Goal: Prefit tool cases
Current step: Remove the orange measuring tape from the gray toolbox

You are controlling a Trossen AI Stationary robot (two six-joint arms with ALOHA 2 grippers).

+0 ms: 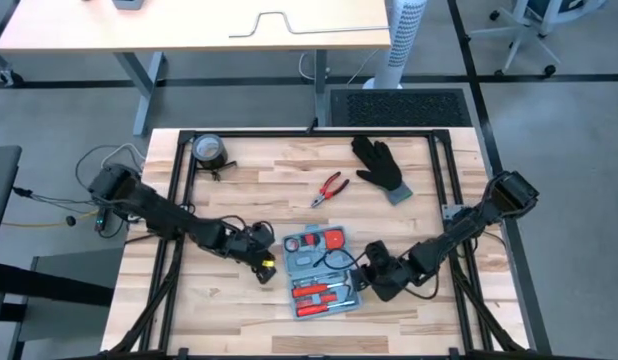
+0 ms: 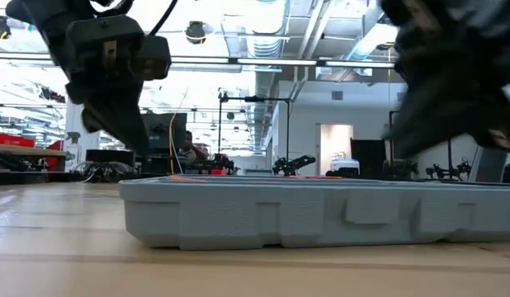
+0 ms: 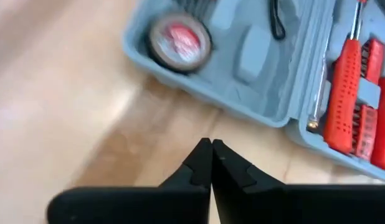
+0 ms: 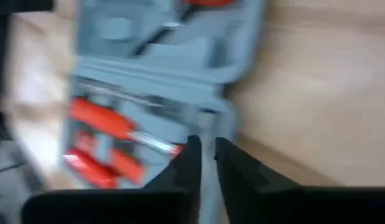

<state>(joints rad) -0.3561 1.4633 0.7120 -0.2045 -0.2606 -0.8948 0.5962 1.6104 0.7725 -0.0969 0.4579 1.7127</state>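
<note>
High view: pliers, glove beyond case.

The open tool case at lower centre of the high view is flanked closely by the left gripper and right gripper. Bare table is left above it, bounded by pliers, glove and tape roll.

The right tool, fingers slightly parted, hovers at the open tool case's edge, red-handled tools inside.
</note>
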